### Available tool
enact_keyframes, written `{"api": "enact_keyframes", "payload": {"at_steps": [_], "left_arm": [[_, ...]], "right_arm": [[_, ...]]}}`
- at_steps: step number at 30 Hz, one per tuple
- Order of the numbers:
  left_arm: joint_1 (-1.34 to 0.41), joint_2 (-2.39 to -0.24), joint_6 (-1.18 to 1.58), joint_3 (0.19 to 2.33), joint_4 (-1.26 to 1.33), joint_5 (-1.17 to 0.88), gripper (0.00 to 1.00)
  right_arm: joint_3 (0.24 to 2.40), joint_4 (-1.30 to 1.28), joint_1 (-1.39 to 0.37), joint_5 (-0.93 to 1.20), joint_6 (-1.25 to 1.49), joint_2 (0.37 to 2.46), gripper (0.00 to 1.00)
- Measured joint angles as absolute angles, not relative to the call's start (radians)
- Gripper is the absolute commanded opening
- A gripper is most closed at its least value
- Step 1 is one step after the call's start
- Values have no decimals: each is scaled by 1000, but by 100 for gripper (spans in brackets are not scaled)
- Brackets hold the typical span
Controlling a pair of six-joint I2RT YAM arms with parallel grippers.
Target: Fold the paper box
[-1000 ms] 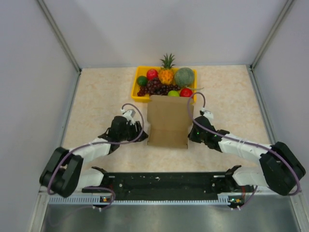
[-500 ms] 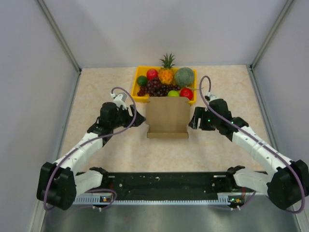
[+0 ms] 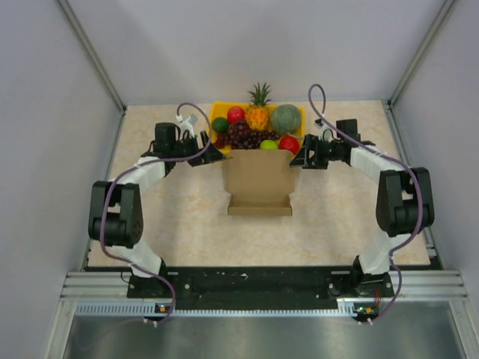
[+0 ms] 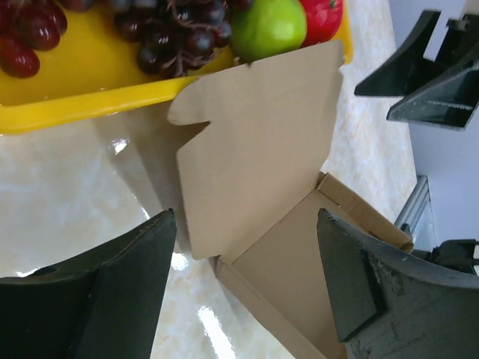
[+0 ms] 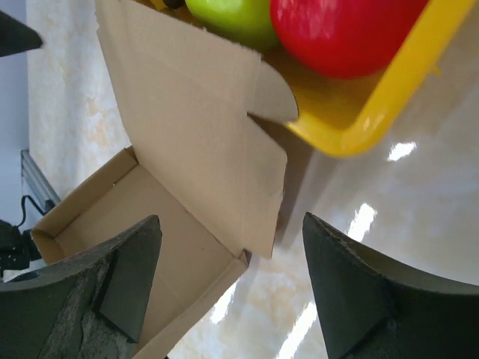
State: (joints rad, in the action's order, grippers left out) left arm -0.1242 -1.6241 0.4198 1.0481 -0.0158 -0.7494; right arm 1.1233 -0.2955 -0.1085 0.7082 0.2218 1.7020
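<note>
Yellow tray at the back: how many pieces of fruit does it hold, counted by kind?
pineapple: 1
grey-green melon: 1
red fruit: 2
bright green apple: 1
dark green fruit: 1
heap of dark grapes: 1
Total: 7

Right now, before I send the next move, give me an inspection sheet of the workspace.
Surface: beige marbled table, glossy.
Job's things: paper box, base flat, lid raised toward the tray; contact unclear.
Clutter: yellow fruit tray with pineapple, grapes, behind the box.
Grippers: left gripper open beside lid's left edge, right gripper open beside its right edge; neither holds anything.
Cables: purple cable loops over each wrist, clear of the box.
Surroundings: grey walls, metal rail at near edge.
</note>
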Motion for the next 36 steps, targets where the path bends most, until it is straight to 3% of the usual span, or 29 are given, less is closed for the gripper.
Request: {"api": "enact_keyframes", "payload": {"at_steps": [5, 13, 22, 26, 31, 36], "left_arm": [[-105, -1792, 413, 1061, 39, -836, 73], [-106, -1910, 333, 1114, 57, -867, 69], [-107, -2023, 316, 1192, 52, -918, 70], [-108, -2051, 370, 1187, 103, -957, 61], [-138, -2053, 370, 1185, 125, -970, 41], [-176, -2024, 358, 1146, 133, -945, 31]], "right_arm": [[1215, -236, -109, 823, 209, 1879, 67], [1246, -207, -101, 915, 175, 2021, 57], [1234, -130, -95, 1024, 199, 2040, 33], [1209, -67, -95, 1054, 222, 2040, 24], [1185, -30, -95, 1062, 229, 2026, 14], [1164, -28, -95, 1060, 227, 1979, 3]]}}
